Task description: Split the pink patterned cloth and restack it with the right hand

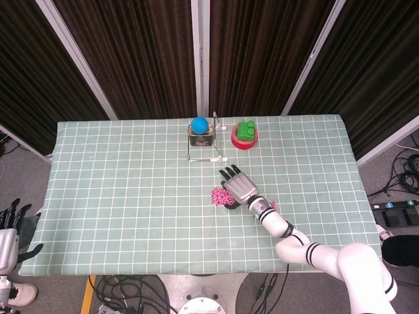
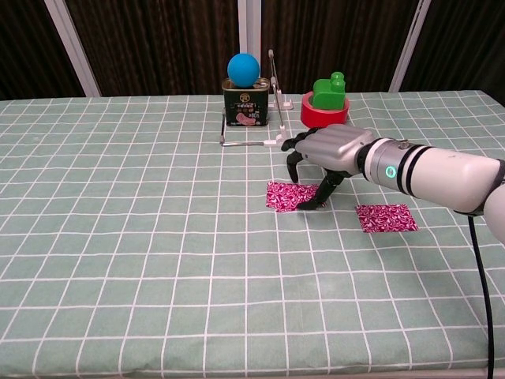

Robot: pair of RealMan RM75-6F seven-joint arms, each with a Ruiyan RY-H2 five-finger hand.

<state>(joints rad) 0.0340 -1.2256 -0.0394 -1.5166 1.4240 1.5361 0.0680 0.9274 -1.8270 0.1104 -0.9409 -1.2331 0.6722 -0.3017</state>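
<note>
The right hand (image 2: pixel 327 154) arches over one pink patterned cloth piece (image 2: pixel 289 195), its fingers (image 2: pixel 325 189) curled down, tips touching the cloth's right edge; whether they grip it cannot be told. Only the chest view fully shows the second pink piece (image 2: pixel 386 217), well apart to the right, with bare surface (image 2: pixel 142 237) left. The head view alone shows the left hand (image 1: pixel 10 226) off the surface's left edge, fingers apart, empty.

Nothing really readable here. The tin can (image 2: pixel 245 106) under the blue ball (image 2: pixel 244 69) has a label on the front, but the print is way too small and blurry.
</note>
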